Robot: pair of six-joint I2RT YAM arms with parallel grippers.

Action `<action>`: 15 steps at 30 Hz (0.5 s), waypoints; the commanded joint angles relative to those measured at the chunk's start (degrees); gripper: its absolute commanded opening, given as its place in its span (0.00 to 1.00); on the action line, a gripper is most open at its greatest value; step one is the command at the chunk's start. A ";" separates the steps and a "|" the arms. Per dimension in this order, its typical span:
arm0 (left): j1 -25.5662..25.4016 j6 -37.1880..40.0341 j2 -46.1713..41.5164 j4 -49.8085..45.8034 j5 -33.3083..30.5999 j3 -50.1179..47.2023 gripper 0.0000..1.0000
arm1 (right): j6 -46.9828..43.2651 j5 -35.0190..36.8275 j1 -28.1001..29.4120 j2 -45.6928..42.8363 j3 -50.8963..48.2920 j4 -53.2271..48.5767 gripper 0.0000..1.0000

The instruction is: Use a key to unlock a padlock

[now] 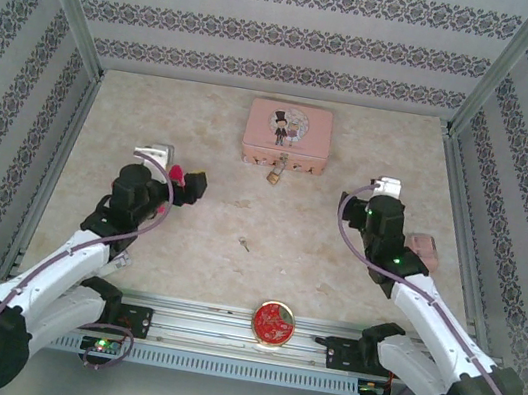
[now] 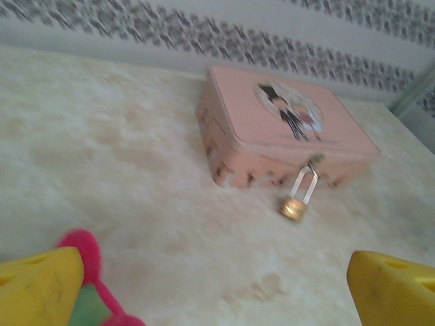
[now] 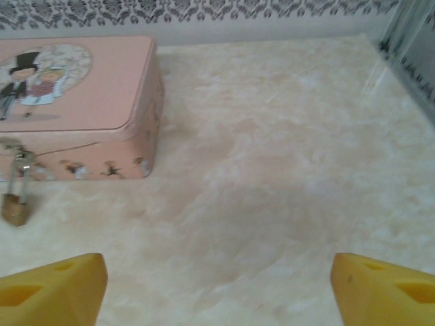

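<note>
Your left hand and right hand both gape wide, empty; the padlock hangs off the pink box ahead of them, the key lies between them.

left tool: spread wide, raised | right tool: spread wide, raised

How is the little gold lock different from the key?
The padlock is brass-gold; the key is silvery. The padlock is hooked on the front of the pink box; the key lies alone on the open table. The padlock looks bigger than the key. Both are tiny metal things.
</note>
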 commanded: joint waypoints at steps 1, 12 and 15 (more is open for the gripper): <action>-3.85 -4.60 -0.58 -6.19 -1.24 -1.04 0.99 | 6.63 2.10 3.78 -0.57 2.05 -10.39 0.77; -7.99 -5.53 8.30 -3.26 1.73 -2.25 0.99 | 19.09 0.68 12.82 7.08 5.21 -14.26 0.68; -8.04 -6.15 11.73 0.07 3.42 -2.36 1.00 | 21.08 0.40 13.90 11.06 7.28 -12.98 0.65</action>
